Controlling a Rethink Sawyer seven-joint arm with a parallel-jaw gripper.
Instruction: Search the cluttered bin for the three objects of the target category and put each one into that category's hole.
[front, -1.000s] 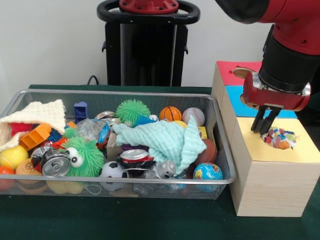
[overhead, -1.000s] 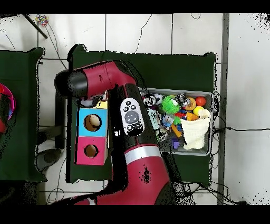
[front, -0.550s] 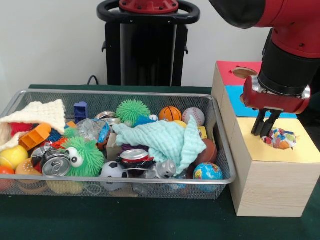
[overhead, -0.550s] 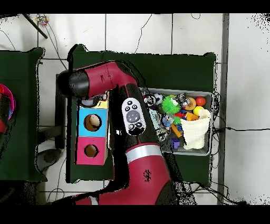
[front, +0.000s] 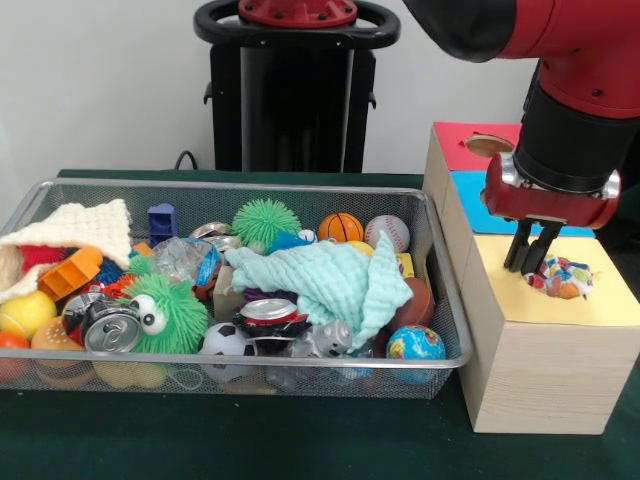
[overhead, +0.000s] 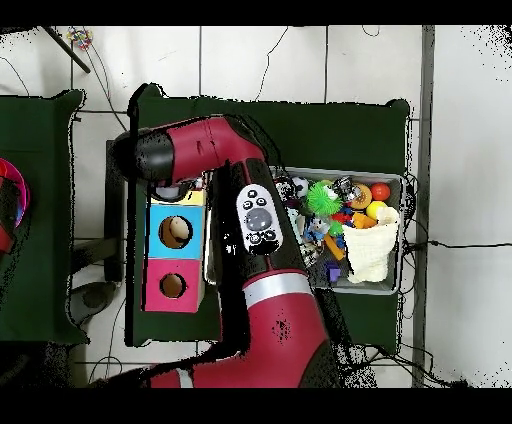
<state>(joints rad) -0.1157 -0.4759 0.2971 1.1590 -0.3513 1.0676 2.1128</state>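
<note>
Multicoloured ball (front: 560, 277) sat right in the hole of the yellow section (front: 545, 300) of the wooden box, its patchwork of red, blue, white and yellow poking up above the rim. Just beside it, at its upper left in the front view, hung the pincer (front: 530, 262), dark fingers (front: 518, 250) drawn close together with nothing between them, tips down near the yellow top and right against the ball's edge. Above the pincer came the red wrist collar, then the black forearm and the big red arm (front: 580, 60) sweeping in from the top right.

Behind the yellow section ran the blue section (front: 478, 205) and then the red section (front: 462, 140), whose own hole (front: 487, 146) showed at its top. From overhead the arm covered the yellow end, while the blue hole (overhead: 175, 232) and the red one (overhead: 172, 286) lay open to view.

Left of the box stood the wire bin (front: 300, 372), touching or nearly touching the box's side, and it was packed. A globe ball (front: 416, 343) lay at its near right corner, a basketball (front: 341, 227) and a baseball (front: 387, 231) toward the back, a soccer ball (front: 224, 340) at the front. A mint cloth (front: 325, 278) sprawled over the middle, a crushed can (front: 268, 312) below it, a green spiky ball (front: 266, 222) behind, a googly-eyed green fuzzy toy (front: 165, 310) to the left, and a cream knitted cloth (front: 80, 232) draped over the far left end. All of it rested on the dark green table (front: 300, 440).
</note>
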